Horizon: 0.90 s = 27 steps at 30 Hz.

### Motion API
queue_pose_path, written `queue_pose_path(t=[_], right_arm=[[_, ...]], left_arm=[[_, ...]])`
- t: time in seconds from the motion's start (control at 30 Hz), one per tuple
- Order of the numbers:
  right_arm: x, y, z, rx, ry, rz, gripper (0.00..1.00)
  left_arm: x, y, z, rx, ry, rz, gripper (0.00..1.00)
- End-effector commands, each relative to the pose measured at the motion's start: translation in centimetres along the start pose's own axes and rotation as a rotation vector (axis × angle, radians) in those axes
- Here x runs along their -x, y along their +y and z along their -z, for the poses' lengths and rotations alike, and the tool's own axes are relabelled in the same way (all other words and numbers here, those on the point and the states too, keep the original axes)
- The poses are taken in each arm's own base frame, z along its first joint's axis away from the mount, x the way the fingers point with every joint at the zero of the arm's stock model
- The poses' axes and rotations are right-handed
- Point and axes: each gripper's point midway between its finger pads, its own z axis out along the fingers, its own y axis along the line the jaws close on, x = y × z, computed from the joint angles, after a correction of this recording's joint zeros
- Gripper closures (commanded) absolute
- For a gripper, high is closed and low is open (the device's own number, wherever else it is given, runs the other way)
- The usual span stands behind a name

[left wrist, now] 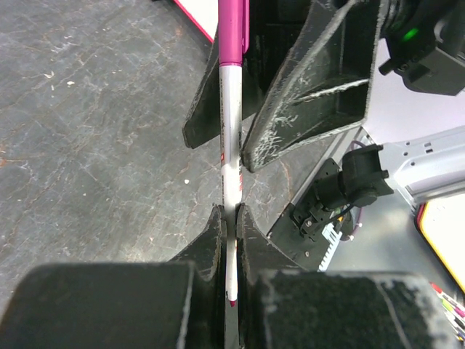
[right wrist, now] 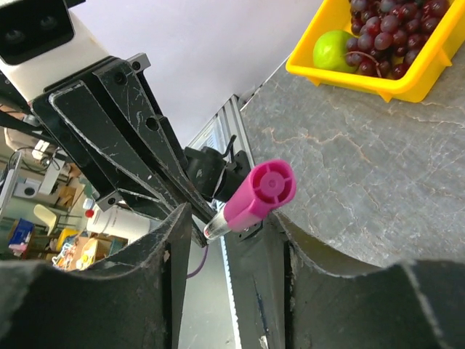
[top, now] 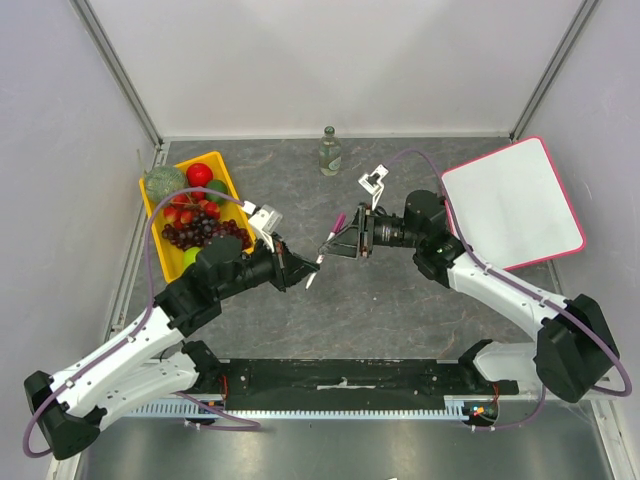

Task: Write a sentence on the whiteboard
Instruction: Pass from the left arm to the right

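A marker [top: 322,253] with a white barrel and pink cap [right wrist: 260,195] hangs over the grey table between the two arms. My left gripper [top: 297,268] is shut on the barrel's lower end [left wrist: 231,182]. My right gripper [top: 337,243] straddles the capped end; its jaws stand apart, the cap resting by one finger [right wrist: 312,247] with a gap to the other. The whiteboard [top: 515,205], white with a pink rim, lies at the right, behind the right arm. No sentence shows on it.
A yellow tray [top: 228,170] of grapes, strawberries and other fruit sits at the left. A green glass bottle [top: 329,152] stands at the back centre. Cage posts and white walls close in the table.
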Motion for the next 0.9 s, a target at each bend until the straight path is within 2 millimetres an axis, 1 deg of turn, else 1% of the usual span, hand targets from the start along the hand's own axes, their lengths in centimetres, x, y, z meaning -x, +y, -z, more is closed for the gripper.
queue_pose_path(t=[0.0, 0.07, 0.17, 0.27, 0.47, 0.67, 0.87], right_arm=[[-0.3, 1.3, -0.1, 0.07, 0.046, 0.038, 0.51], [-0.2, 1.6, -0.1, 0.089, 0.05, 0.04, 0.53], [-0.3, 2.3, -0.1, 0.121, 0.07, 0.047, 0.6], [-0.5, 2.5, 0.0, 0.133, 0.087, 0.05, 0.65], [-0.6, 3.5, 0.3, 0.178, 0.115, 0.051, 0.65], [-0.1, 4.1, 0.6, 0.194, 0.104, 0.051, 0.64], [0.6, 4.2, 1.1, 0.204, 0.094, 0.039, 0.66]], left_arm=[[0.3, -1.8, 0.2, -0.097, -0.006, 0.002, 0.98], [0.3, -2.1, 0.3, -0.111, -0.003, -0.001, 0.98], [0.1, -2.0, 0.2, -0.109, 0.004, 0.005, 0.98], [0.2, -1.9, 0.3, -0.104, -0.002, 0.006, 0.98], [0.2, -2.1, 0.5, -0.11, 0.004, -0.007, 0.98], [0.0, -2.6, 0.7, -0.138, 0.015, -0.015, 0.98], [0.1, -2.2, 1.0, -0.12, -0.004, -0.009, 0.98]])
